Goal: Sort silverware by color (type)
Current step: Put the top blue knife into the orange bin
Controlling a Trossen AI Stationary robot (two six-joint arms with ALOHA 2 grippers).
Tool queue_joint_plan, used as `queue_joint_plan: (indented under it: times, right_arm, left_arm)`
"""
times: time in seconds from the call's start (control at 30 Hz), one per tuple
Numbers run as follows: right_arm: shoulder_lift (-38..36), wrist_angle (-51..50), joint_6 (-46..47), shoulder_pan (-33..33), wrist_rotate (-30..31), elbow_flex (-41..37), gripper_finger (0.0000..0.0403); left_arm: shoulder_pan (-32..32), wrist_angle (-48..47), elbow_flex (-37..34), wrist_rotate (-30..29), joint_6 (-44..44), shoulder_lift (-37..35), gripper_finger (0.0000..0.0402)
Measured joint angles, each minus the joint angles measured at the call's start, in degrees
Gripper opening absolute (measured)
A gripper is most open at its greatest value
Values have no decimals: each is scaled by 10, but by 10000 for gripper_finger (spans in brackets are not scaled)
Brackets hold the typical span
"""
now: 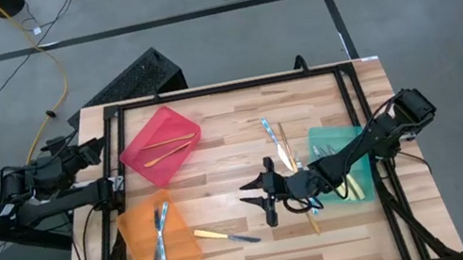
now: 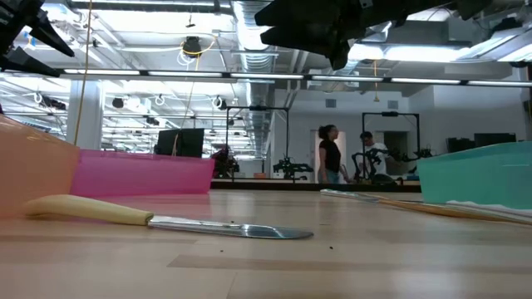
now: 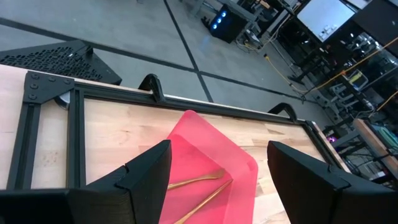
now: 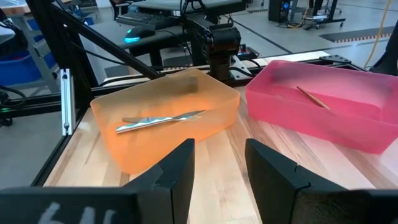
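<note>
Sorting partway, from above: gold pieces (image 1: pixel 168 148) in red bin (image 1: pixel 135 152), bluish ones (image 1: pixel 160 230) in orange bin (image 1: pixel 131 230), right gripper (image 1: pixel 260 196) spread, empty, mid-table; loose pieces (image 1: pixel 278 146) remain. Low view: yellow-handled knife (image 2: pixel 166 218) unsorted. Left wrist: left gripper (image 3: pixel 217 180) wide apart, parked at the table's edge.

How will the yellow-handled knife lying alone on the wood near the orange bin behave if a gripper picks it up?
The yellow-handled knife lies flat and thin on the table, so the fingers probably have little edge to catch. Its shiny blade looks smooth and may slip; the handle seems the safer place to pinch. It looks stiff, and being flat it will likely slide, not roll, if pushed.
</note>
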Motion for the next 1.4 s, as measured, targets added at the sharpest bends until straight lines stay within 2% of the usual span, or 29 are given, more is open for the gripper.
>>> queue_joint_plan:
  times: [1.4]
  right_arm:
    - [0, 0, 15, 0, -12, 0, 166]
  left_arm:
    - [0, -1, 0, 0, 0, 0, 247]
